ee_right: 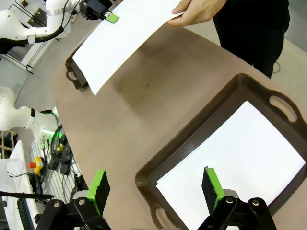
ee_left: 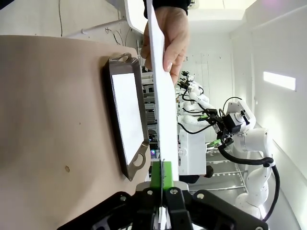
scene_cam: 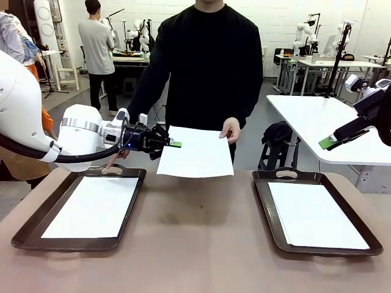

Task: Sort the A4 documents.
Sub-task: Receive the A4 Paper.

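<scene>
The left gripper is clamped on the edge of a paper sheet held above the table, a person's hand gripping its far edge; the right gripper gapes wide above the right tray, holding nothing

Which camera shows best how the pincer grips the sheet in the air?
The left wrist view: the left pincer is shut on the sheet's edge. The front view shows the sheet flat; the right wrist view shows it from afar.
</scene>
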Robot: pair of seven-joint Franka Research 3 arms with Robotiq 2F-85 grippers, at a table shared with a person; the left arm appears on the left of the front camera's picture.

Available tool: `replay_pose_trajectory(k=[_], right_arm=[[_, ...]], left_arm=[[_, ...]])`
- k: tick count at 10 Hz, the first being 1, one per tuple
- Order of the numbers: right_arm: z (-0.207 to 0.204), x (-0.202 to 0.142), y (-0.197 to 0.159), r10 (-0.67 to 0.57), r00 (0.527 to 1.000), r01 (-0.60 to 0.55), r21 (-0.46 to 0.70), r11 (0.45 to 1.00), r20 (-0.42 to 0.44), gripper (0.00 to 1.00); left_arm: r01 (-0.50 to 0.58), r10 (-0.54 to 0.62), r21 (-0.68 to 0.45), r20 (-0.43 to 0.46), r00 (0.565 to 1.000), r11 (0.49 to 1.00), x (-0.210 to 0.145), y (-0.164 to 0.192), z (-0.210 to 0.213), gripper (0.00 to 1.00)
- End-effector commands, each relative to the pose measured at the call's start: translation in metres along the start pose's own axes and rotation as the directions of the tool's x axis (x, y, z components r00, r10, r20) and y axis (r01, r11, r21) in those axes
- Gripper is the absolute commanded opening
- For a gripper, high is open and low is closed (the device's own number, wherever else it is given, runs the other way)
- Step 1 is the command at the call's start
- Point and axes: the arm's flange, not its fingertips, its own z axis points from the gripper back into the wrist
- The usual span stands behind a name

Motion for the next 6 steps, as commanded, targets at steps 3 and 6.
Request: replay_pose_trajectory(k=[3,6], right_arm=[[-0.0013,0.0008,0.0002,0.002,1.0,-0.002,-0.002,1.0,-0.001,1.0],[-0.0013,0.0008,0.0002,0.002,1.0,-0.002,-0.002,1.0,-0.001,1.0]], left_arm=[[0.001,-0.001,0.002,0.003,1.0,1.0,0.0004,-0.0006,0.0006,0.0],[0.001,-0.001,0.002,0.003,1.0,1.0,0.0004,-0.0006,0.0006,0.0]])
